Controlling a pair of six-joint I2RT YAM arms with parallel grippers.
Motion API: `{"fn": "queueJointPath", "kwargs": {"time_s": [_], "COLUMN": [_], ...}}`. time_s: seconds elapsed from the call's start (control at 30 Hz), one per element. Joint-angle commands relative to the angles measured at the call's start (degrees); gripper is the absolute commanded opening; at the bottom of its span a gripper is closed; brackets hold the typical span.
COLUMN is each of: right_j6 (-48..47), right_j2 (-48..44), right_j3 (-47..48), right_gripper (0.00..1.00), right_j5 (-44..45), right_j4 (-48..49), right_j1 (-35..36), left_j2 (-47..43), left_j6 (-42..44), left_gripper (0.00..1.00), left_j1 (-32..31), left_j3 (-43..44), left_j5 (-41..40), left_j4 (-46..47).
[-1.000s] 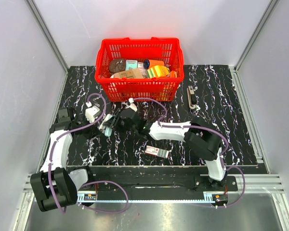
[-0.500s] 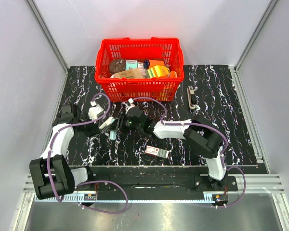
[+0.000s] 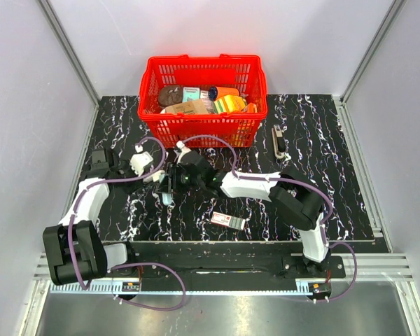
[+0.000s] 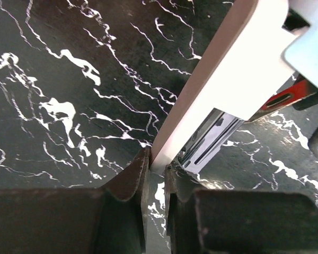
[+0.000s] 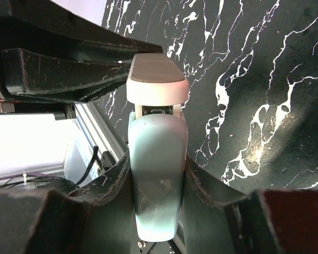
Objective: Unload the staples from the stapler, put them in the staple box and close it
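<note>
On the black marbled table (image 3: 322,182), left of centre and just near of the red basket (image 3: 203,126), the stapler (image 5: 158,159) is held between both arms. Its halves are hinged apart and the metal staple channel (image 4: 206,140) is exposed. No removed staples are seen, so unloading is judged unfinished. The teal body is clamped by the partly open right gripper (image 5: 158,182). The white half's tip is pinched by the left gripper (image 4: 156,164), its jaws almost together.

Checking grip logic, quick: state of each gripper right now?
Left gripper: closed on the tip of the stapler, at its white half.
Right gripper: closed around the stapler's teal half.
</note>
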Motion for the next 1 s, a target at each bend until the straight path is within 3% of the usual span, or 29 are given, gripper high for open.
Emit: {"fn": "queueJointPath", "kwargs": {"time_s": [0.0, 0.3, 0.6, 0.73, 0.83, 0.97], "right_j6": [-7.99, -17.39, -19.77, -19.33, -17.67, -13.81], "right_j2": [-3.14, -5.25, -5.69, -5.25, -5.78, -9.02], "right_j3": [1.33, 2.92, 3.35, 4.32, 4.76, 4.59], "right_gripper": [0.03, 0.02, 0.00, 0.00, 0.00, 0.00], "right_j5": [-7.09, -4.55, -0.76, -0.06, 3.00, 11.43], "right_j4": [-10.70, -20.72, -22.31, -22.58, -21.70, -17.84], "right_j1": [1.53, 1.96, 3.46, 3.55, 3.55, 3.55], "left_j2": [-0.98, -2.74, -8.97, -9.42, -9.07, -10.99], "left_j6": [0.89, 3.80, 7.75, 6.18, 0.04, -4.72], "left_gripper": [0.00, 0.00, 0.00, 0.00, 0.00, 0.03], "left_j1": [0.79, -1.06, -4.30, -5.80, -5.80, -6.15], "left_j3": [1.08, -6.04, -16.24, -14.68, -9.06, -1.94], "left_j5": [-8.54, -15.66, -20.68, -21.65, -18.76, -5.16], "left_j4": [17.31, 32.61, 50.11, 45.65, 33.90, 12.28]}}
